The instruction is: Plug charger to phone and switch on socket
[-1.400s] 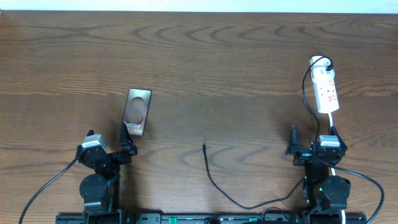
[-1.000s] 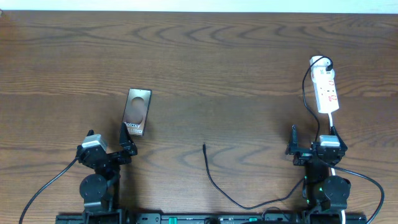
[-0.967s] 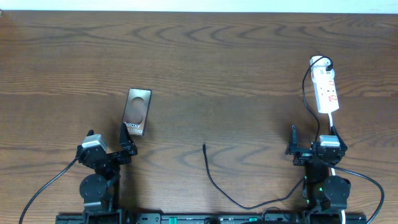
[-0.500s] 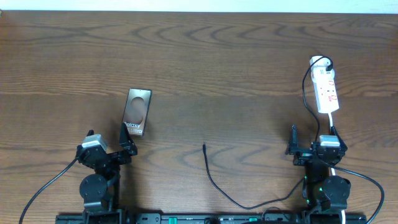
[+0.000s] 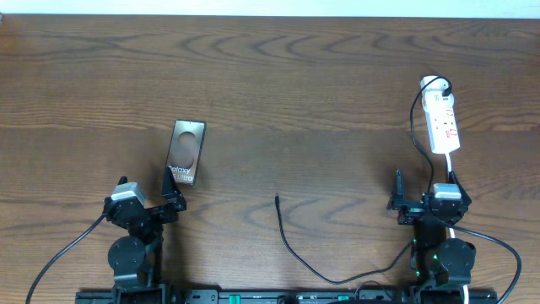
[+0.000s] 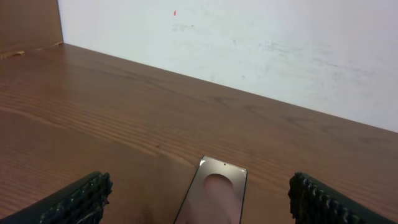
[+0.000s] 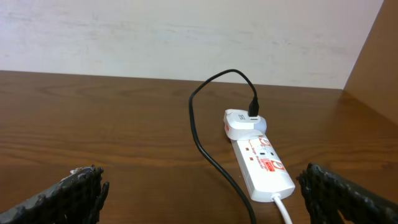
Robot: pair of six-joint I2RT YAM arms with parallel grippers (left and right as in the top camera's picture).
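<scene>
The phone lies flat on the table at the left, lettering toward the near end; it also shows in the left wrist view, just ahead of my open left gripper. The charger cable runs from its plug tip at mid-table to a white adapter in the far end of the socket. My open right gripper sits empty just in front of the socket.
A white cord leaves the socket's near end toward the right arm base. The left arm base is at the front left. A white wall stands behind the table's far edge.
</scene>
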